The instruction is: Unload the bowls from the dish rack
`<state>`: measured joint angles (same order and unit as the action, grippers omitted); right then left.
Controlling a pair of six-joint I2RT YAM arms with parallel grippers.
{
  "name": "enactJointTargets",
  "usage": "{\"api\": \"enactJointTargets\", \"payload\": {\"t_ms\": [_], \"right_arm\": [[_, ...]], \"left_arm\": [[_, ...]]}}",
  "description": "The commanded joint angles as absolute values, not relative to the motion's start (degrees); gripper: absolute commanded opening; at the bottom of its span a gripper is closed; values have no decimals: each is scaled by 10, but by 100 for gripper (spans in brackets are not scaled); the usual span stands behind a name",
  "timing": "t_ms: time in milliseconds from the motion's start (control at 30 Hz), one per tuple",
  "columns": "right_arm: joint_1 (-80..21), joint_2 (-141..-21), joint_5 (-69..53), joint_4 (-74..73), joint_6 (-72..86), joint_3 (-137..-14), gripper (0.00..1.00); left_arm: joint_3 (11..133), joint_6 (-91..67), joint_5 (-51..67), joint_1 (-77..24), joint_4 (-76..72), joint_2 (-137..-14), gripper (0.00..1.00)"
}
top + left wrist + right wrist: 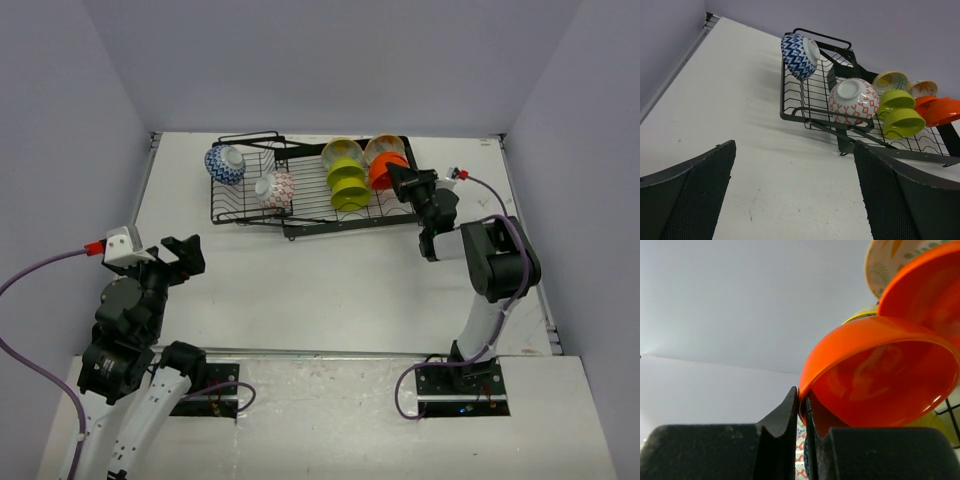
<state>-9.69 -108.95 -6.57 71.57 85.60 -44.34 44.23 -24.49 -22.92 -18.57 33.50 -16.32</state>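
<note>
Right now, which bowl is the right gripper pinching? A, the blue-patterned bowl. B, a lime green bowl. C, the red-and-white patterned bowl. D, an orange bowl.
D: the right wrist view shows the right gripper with its jaws closed on the rim of the nearer orange bowl.

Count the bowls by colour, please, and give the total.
Blue-patterned bowl: 1
Red-and-white patterned bowl: 1
Lime green bowls: 2
Orange bowls: 2
Cream patterned bowls: 2
Total: 8
</note>
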Motion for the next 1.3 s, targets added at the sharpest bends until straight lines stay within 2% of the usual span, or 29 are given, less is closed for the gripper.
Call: {"api": "enactJointTargets", "payload": {"t_ms": [0, 100, 133, 200, 233, 333, 500, 600, 767, 900, 1267], "right_arm": [[-96, -982, -104, 847, 794, -446, 0], [-96, -887, -130, 689, 697, -433, 0], [-98, -814, -138, 514, 629, -458, 0], [-113, -751, -109, 273, 537, -519, 0], [-138, -724, -79, 61, 436, -593, 0], [-175, -698, -20, -139, 304, -639, 0], [-187, -679, 124, -364, 250, -656, 0], [-187, -699, 144, -450, 231, -666, 0], [-188, -718, 146, -492, 207, -648, 0], [-206, -826, 160, -544, 194, -645, 0], [-222, -911, 165, -534, 192, -668, 0]], "left_arm": [[440, -238, -228, -189, 311, -158, 100], [440, -238, -229, -189, 312, -158, 100], [440, -238, -229, -189, 311, -157, 100], [440, -239, -230, -189, 313, -158, 100], [440, -239, -231, -189, 312, -158, 100], [442, -240, -233, -189, 315, -156, 100], [441, -241, -237, -189, 313, -149, 100], [441, -241, -236, -189, 314, -149, 100], [441, -241, -233, -189, 313, -152, 100], [441, -239, -230, -189, 313, -150, 100], [441, -239, -231, -189, 313, -146, 100]]}}
